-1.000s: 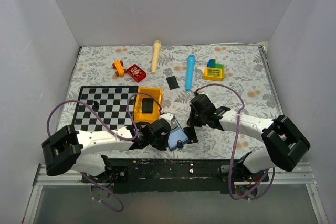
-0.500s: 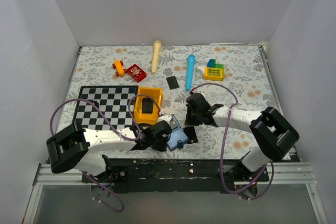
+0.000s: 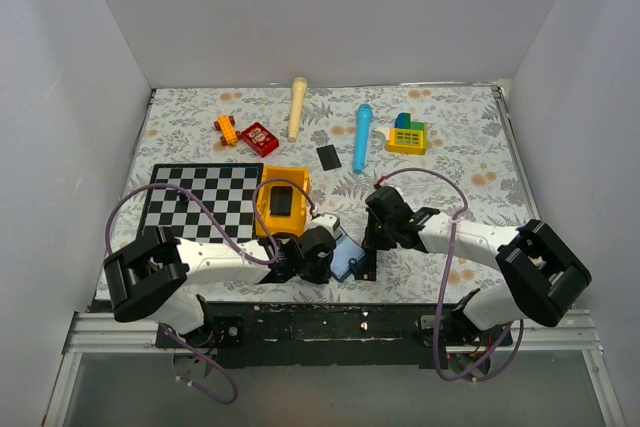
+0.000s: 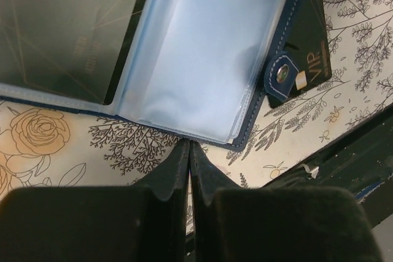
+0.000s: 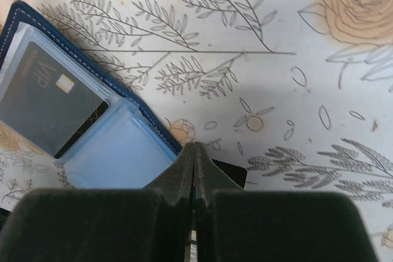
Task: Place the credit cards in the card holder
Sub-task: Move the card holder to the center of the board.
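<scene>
Left claw [image 4: 189, 145]: jaws pressed together, gripping nothing, tips at the rim of the open card holder [image 4: 202, 53], which lies by the near edge of the table [image 3: 470, 147], about mid-width. The left wrist view shows a pocketed card [image 4: 61, 29] behind clear plastic and a loose card [image 4: 312, 59] on the cloth, partly under the snap tab [image 4: 282, 75]. The top view gives only a blue sliver of the holder between the two arms. Right claw [image 5: 194, 148]: likewise closed and empty, above the holder's other side; only a corner of the loose card shows there. Surroundings in the top view are a chequered mat [image 3: 195, 202], orange toy [image 3: 227, 129], red block [image 3: 260, 137], yellow bin [image 3: 281, 205] just behind the left claw, cream stick [image 3: 297, 107], black flat piece [image 3: 327, 157], blue stick [image 3: 362, 137] and yellow-green toy [image 3: 408, 134].
</scene>
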Robot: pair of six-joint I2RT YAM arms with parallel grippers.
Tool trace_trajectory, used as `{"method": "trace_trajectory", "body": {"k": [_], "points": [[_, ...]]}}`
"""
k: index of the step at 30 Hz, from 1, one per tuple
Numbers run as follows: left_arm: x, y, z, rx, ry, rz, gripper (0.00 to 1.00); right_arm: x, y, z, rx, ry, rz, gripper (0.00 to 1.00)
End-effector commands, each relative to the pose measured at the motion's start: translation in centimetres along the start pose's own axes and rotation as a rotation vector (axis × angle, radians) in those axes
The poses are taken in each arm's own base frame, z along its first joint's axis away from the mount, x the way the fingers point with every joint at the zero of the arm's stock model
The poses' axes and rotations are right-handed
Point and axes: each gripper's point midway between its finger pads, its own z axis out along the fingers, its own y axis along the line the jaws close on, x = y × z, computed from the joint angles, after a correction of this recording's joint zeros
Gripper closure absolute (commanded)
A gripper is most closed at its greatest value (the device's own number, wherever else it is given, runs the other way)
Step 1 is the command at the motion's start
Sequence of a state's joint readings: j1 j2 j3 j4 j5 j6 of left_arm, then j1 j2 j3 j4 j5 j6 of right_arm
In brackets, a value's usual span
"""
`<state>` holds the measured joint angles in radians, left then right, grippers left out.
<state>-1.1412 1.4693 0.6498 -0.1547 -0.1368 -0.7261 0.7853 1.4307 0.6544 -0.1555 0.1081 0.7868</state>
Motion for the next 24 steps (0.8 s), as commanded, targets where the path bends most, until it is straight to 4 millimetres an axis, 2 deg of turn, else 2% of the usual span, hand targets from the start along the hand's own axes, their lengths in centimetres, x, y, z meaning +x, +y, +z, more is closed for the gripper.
{"method": "trace_trajectory", "body": {"k": [1,9,13,16,24], "points": [[1.1,1.2,0.6,-0.058,0.044,0.026,1.0,3.2,-3.9,-1.1,0.138,0.09,0.009,0.99],[-0.6,1.7,0.8,-0.079,0.009,0.027,1.0,4.6,-5.5,-2.0,0.172,0.099,0.032,0.99],[-1.7,1.0,1.0,-0.049,-0.006,0.04,1.0,4.2,-6.1,-2.3,0.193,0.062,0.049,0.99],[-2.0,0.4,1.2,-0.033,-0.005,0.046,1.0,3.1,-4.9,-2.1,0.148,0.031,0.025,0.99],[-2.2,-0.1,1.4,-0.015,-0.012,0.037,1.0,0.4,-0.1,-0.6,0.017,0.033,-0.045,0.99]]}}
